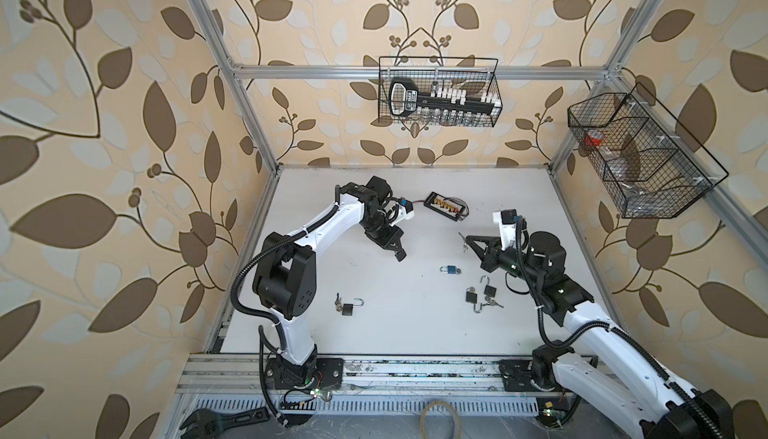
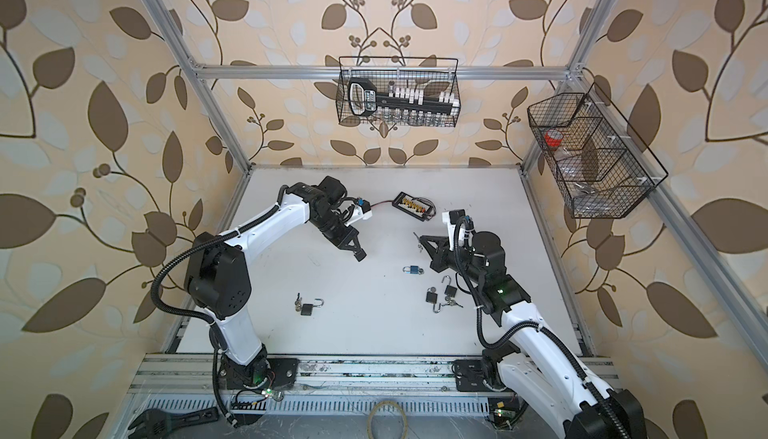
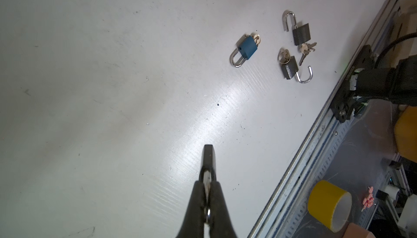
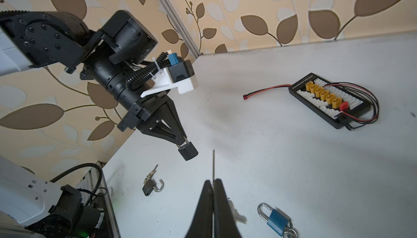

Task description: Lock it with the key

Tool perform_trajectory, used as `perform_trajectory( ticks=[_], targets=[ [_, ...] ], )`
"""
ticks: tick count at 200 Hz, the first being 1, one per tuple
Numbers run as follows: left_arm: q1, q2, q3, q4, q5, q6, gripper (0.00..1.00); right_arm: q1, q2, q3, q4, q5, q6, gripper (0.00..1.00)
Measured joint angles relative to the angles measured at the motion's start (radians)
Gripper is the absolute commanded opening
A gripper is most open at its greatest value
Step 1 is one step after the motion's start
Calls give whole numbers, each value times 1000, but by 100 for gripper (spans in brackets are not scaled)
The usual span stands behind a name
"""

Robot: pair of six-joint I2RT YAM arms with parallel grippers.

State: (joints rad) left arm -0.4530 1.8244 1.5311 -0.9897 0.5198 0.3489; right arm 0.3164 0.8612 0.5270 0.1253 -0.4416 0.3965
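White arm shells [image 1: 328, 220], black joint housings [image 1: 286, 279], corrugated black conduits [image 1: 237, 284], black triangular left hand [image 1: 397, 250], right hand [image 1: 468, 240].

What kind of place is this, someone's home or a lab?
Most likely a robot test cell, not a home: leaf wallpaper hangs behind an aluminium frame, the left arm and right arm are mounted on a rail at the white table's front edge, and padlocks lie out like practice pieces.

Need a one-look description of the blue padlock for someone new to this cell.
On the white table, look right of centre, close to the tip of the right gripper. The blue padlock lies there; unlike the black padlocks nearby, its body is blue and its shackle is closed.
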Motion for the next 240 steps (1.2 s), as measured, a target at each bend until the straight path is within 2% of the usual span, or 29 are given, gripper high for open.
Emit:
perform_trajectory(
  ticks=[67,111,240],
  targets=[
    [-19,132,80,-62,9,87,0,0,17,0,-3,-58,-5,0],
    [-19,215,109,-78,2,98,0,0,23,0,-13,-65,-5,0],
    [-19,293,151,-85,16,117,0,0,39,0,-38,-75,-5,0]
  ],
)
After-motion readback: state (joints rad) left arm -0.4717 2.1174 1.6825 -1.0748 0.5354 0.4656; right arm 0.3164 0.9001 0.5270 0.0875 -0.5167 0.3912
